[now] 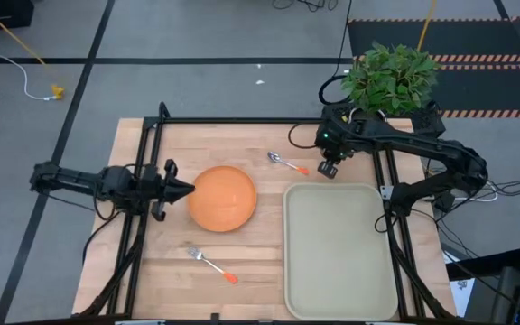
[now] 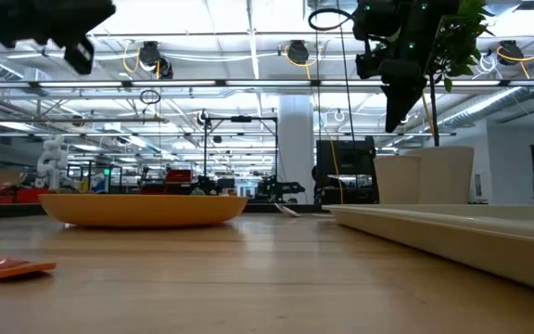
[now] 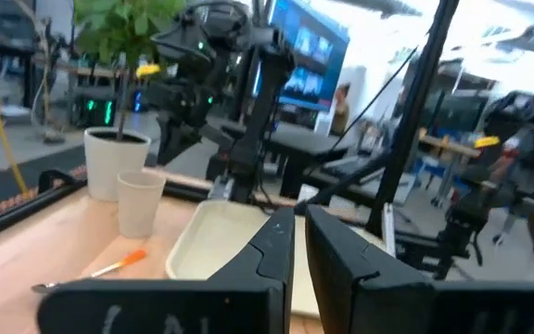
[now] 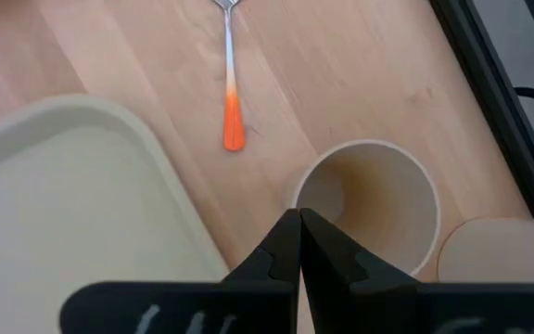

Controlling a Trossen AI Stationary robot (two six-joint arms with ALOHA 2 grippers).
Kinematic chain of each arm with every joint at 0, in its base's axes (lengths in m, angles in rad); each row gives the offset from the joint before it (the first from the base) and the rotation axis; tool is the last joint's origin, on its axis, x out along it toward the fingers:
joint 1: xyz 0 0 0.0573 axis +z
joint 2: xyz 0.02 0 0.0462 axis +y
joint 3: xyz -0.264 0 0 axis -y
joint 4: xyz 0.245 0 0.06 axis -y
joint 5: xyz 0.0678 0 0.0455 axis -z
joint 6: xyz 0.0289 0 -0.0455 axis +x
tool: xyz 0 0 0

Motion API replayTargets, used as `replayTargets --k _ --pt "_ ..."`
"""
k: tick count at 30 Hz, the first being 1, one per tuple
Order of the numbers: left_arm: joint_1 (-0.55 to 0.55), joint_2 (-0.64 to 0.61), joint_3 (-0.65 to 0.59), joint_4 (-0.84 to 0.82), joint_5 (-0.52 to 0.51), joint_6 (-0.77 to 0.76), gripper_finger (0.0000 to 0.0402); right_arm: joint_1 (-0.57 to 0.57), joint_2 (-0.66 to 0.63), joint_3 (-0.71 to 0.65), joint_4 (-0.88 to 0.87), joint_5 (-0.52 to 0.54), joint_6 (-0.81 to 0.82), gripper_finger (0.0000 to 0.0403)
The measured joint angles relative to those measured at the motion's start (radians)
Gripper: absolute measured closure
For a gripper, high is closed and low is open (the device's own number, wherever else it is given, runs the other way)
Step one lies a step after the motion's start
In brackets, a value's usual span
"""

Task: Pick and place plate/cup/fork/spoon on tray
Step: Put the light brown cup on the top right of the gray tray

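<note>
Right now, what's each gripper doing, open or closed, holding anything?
Left gripper: closed, empty, beside the plate.
Right gripper: closed, empty, above the cup.

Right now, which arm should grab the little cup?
The right one, probably. The right gripper hangs just above the cup, fingers shut, close to the tray. The left gripper waits far off, beside the orange plate.

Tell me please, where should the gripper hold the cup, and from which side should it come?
Probably by its rim, from straight above. The cup stands upright with its mouth open, and the right gripper, fingers shut, hangs just over its near rim. One finger could go inside and one outside the thin wall. The white pot stands close beside it, so a side approach looks cramped.
</note>
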Motion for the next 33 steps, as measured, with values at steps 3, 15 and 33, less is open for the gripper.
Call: replayTargets --k 3,15,33 --pt "-0.034 0.189 0.111 -0.003 -0.024 0.028 0.0369 0.0 0.0 0.0 -0.007 0.0 0.008 0.0403" --pt "-0.114 0.847 0.629 -0.321 -0.034 0.189 0.0369 0.002 0.0 -0.03 -0.016 0.002 -0.037 0.039" --pt "-0.019 1.045 0.761 -0.442 -0.035 0.196 0.0369 0.063 -0.001 -0.096 0.023 0.049 -0.218 0.0286"
